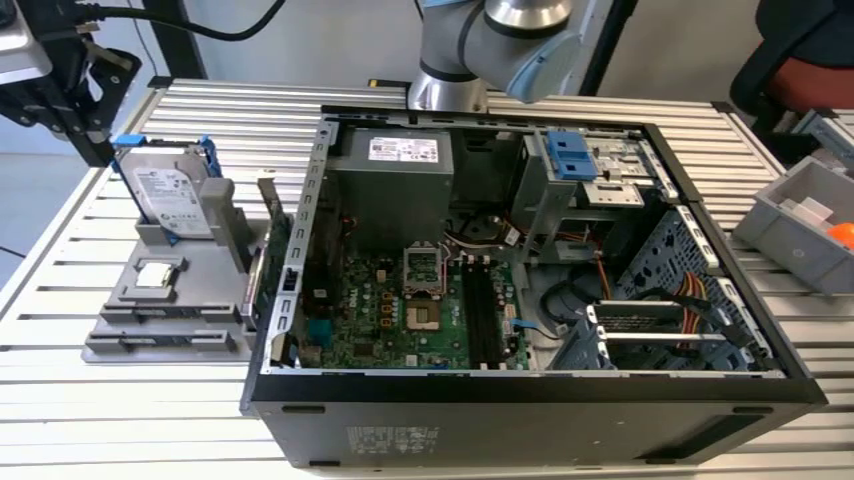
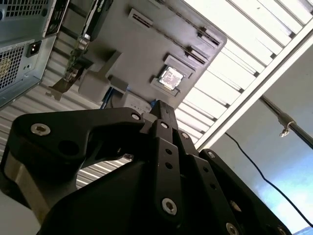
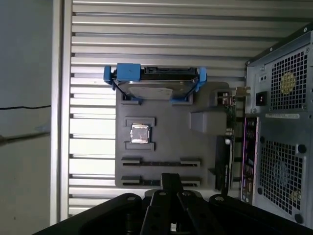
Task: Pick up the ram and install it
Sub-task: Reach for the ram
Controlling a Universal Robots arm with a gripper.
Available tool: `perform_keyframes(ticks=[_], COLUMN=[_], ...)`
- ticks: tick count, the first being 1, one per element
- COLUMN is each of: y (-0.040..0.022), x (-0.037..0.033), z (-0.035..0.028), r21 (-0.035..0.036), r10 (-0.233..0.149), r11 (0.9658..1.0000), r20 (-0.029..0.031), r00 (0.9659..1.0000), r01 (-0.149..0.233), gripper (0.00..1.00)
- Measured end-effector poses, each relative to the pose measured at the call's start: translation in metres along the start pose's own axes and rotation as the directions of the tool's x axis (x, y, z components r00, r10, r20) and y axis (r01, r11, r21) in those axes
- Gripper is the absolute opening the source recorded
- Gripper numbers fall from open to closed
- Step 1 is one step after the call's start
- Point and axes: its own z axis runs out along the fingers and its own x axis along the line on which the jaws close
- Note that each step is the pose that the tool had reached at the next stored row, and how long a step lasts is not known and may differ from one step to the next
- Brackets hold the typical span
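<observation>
The ram shows as thin dark sticks in the holder's two long slots. My gripper (image 3: 168,178) hangs high over the grey parts holder (image 3: 205,147), its black fingers (image 2: 161,112) shut together with nothing visible between them. In the exterior view the gripper (image 1: 91,140) is at the top left, above and behind the holder (image 1: 120,345). The holder's two long narrow slots (image 3: 161,162) look dark and thin from above; in the exterior view these slots (image 1: 174,340) show dark ram sticks standing in them. The motherboard's memory slots (image 1: 487,305) lie inside the open computer case (image 1: 534,395).
On the holder stand a hard drive in a blue bracket (image 1: 174,200), a small square silver chip (image 3: 140,133), the ram sticks and a green card on edge (image 1: 267,250). A grey bin (image 1: 807,225) sits at the exterior view's right. The slatted metal table (image 1: 80,420) carries everything.
</observation>
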Motion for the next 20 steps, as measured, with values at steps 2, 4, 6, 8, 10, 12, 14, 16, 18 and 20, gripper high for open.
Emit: perform_keyframes(ticks=[2,4,6,8,10,12,14,16,18,20], y=[-0.0012,-0.0025,-0.0040,-0.0058,-0.0076,-0.0094,-0.0117,-0.0142,-0.0167,-0.0187], x=[-0.0003,-0.0007,-0.0011,-0.0016,-0.0020,-0.0024,-0.0028,-0.0029,-0.0029,-0.0029], z=[0.0000,-0.0001,-0.0001,-0.0002,-0.0003,-0.0003,-0.0004,-0.0005,-0.0005,-0.0006], r21=[0.0000,0.0000,0.0000,0.0000,0.0000,0.0000,0.0000,0.0000,0.0000,0.0000], r10=[0.000,0.000,0.000,0.000,0.000,0.000,0.000,0.000,0.000,0.000], r11=[1.0000,1.0000,1.0000,1.0000,1.0000,1.0000,1.0000,1.0000,1.0000,1.0000], r20=[-0.0002,-0.0004,-0.0007,-0.0009,-0.0012,-0.0014,-0.0017,-0.0018,-0.0018,-0.0018], r00=[1.0000,1.0000,1.0000,1.0000,1.0000,1.0000,1.0000,1.0000,1.0000,1.0000], r01=[0.000,0.000,0.000,0.000,0.000,0.000,0.000,0.000,0.000,0.000], gripper=[0.00,0.00,0.00,0.00,0.00,0.00,0.00,0.00,0.00,0.00])
